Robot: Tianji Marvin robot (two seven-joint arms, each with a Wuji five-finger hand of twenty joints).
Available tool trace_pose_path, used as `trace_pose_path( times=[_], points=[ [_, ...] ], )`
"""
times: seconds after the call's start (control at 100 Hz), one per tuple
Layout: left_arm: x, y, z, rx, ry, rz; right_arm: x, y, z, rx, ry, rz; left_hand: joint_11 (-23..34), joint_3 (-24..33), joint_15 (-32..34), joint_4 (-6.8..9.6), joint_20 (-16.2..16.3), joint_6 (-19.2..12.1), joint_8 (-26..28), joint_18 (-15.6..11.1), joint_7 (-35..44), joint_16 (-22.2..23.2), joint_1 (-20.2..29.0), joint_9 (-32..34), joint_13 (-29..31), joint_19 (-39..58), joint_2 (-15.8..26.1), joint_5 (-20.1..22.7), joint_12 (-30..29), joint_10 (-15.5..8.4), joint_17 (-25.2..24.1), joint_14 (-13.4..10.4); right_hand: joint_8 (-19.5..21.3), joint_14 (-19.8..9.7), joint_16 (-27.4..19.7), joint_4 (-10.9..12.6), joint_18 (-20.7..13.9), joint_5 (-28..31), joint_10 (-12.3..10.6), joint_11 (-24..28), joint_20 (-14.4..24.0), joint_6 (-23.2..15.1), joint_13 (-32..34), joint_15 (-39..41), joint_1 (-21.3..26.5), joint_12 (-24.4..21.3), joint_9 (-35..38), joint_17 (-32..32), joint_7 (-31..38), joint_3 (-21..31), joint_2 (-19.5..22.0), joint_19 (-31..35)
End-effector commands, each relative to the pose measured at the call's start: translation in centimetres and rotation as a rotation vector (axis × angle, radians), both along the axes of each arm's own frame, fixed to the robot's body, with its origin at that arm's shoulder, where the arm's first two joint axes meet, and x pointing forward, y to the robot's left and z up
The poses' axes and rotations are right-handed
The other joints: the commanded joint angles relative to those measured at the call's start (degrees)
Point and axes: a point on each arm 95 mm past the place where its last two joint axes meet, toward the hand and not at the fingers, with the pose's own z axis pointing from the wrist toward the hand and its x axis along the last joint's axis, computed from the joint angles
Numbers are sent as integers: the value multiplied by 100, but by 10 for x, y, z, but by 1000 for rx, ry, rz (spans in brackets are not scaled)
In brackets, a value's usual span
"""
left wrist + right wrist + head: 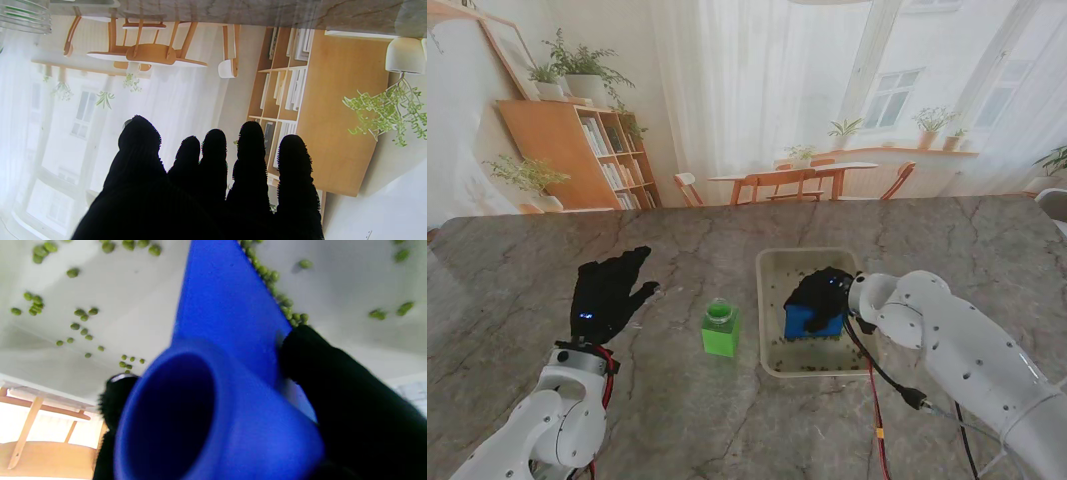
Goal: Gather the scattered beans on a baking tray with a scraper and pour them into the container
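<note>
A pale baking tray [772,262] lies right of the table's middle, with small green beans [812,352] scattered over its floor. My right hand [821,291] is inside the tray, shut on a blue scraper [813,320] whose blade stands on the tray floor. The right wrist view shows the scraper [230,316] with its hollow handle, gloved fingers [337,373] around it, and beans [283,300] lined up along one blade edge. A green container [720,328] with an open top stands left of the tray. My left hand [608,292] hovers open, fingers [213,156] spread, left of the container.
Black and red cables [877,385] trail from my right arm over the table just nearer to me than the tray. The marble table [727,420] stretches wide; its far edge lies well beyond the tray.
</note>
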Motion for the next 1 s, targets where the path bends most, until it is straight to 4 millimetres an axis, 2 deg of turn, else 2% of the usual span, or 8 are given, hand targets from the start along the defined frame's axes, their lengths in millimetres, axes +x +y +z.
trace_pose_path(
  times=[0.0, 0.36, 0.99],
  points=[
    [-3, -1, -1, -5, -2, 3, -10, -3, -9, -21, 32, 9, -72, 38, 21, 544, 109, 85, -42, 170, 4, 72, -28, 41, 70, -123, 342, 49, -24, 21, -80, 48, -172, -1245, 270, -28, -149, 138, -96, 234, 135, -131, 435, 704, 171, 123, 306, 239, -10, 219, -23, 282],
    [-5, 0, -1, -7, -8, 11, -32, -3, -9, -1, 40, 19, -73, 41, 28, 546, 114, 79, -41, 173, 4, 80, -25, 40, 75, -124, 342, 53, -24, 22, -81, 44, -172, -1284, 302, -32, -166, 144, -88, 228, 142, -137, 436, 751, 174, 143, 317, 265, -16, 241, -38, 317],
    [-7, 1, -1, -8, -15, 18, -58, -2, -15, 19, 103, 4, -74, 41, 35, 547, 118, 84, -41, 171, 2, 87, -29, 42, 83, -126, 352, 53, -24, 34, -87, 43, -158, -1492, 451, -37, -302, 215, -20, 199, 154, -30, 436, 989, 169, 170, 467, 482, -39, 295, -112, 527]
  ],
)
